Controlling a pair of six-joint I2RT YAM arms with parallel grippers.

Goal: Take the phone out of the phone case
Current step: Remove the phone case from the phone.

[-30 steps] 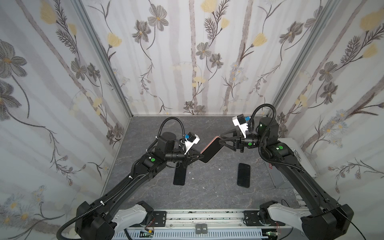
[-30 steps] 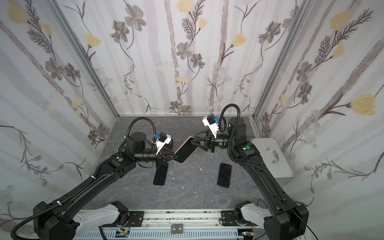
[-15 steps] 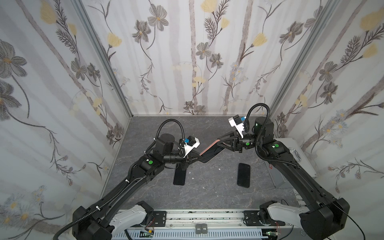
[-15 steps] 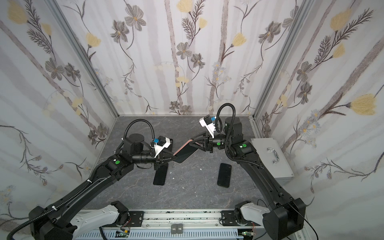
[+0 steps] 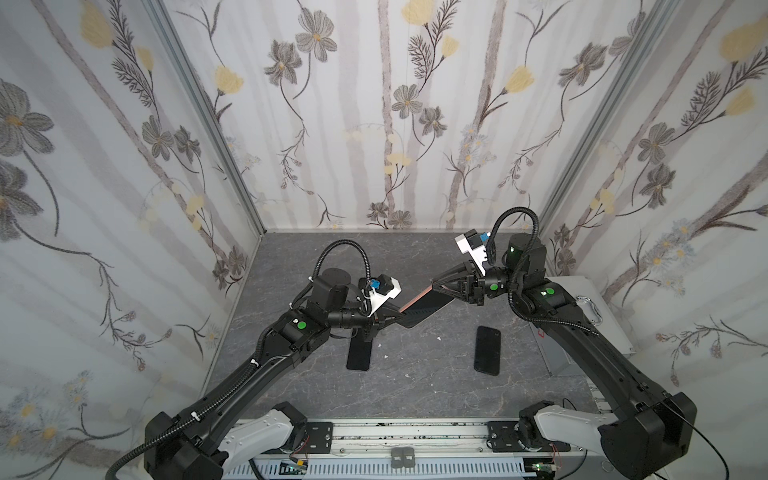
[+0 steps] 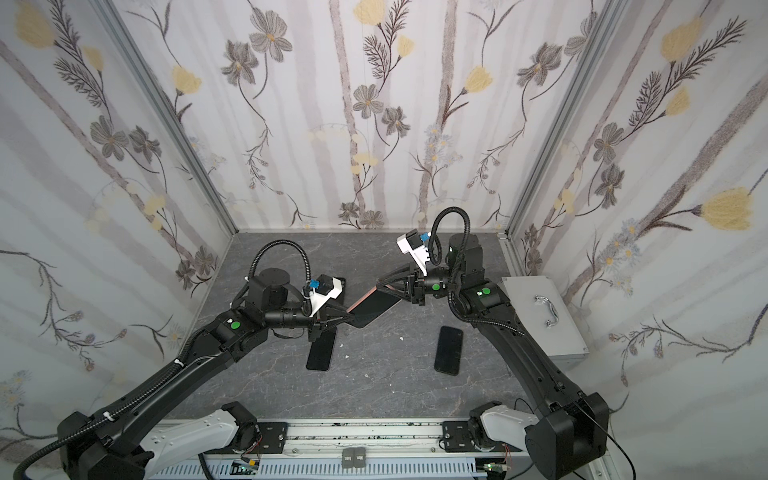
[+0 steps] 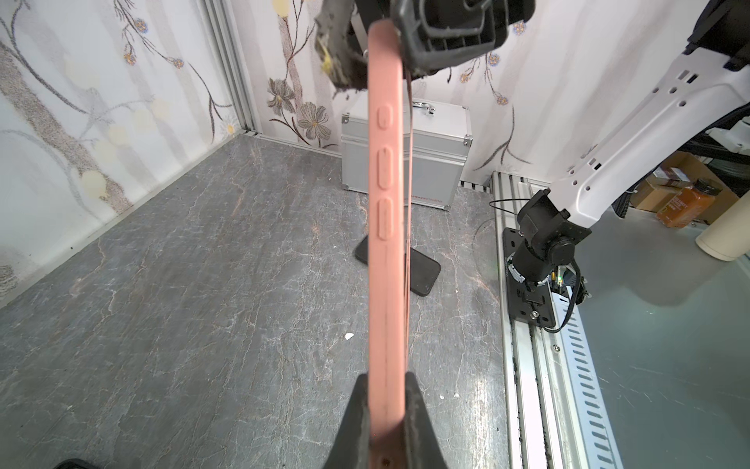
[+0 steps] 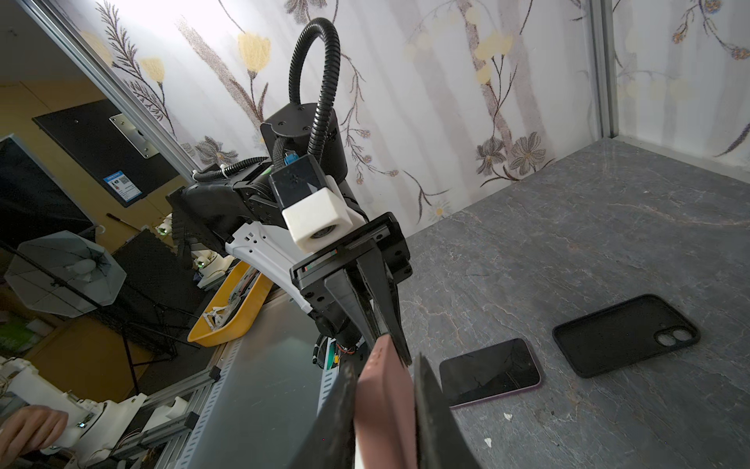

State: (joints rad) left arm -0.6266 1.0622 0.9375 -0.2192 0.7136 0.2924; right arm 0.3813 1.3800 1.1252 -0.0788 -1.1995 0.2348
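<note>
From my seat, the landmark is the pink phone case [image 5: 419, 300], held up off the grey worktop [image 5: 415, 374] between both arms, tilted on edge with the phone's dark face [image 5: 428, 309] still seated in it. Nearest me, a bare black phone [image 5: 487, 350] lies flat on the worktop to the right of the case, and another dark phone [image 5: 358, 353] lies flat below its left end. My left arm reaches in low from the left, forearm nearly level, its left pincer [image 5: 397, 318] clenched on the lower end of the case; the left wrist view shows both fingers [image 7: 357, 410] pressed against it. Farther back, the right arm bends down from the shoulder, the right pincer [image 5: 436, 284] grasping the upper end. Beyond the case, against the right wall, sits a silver box [image 6: 540, 316].
</note>
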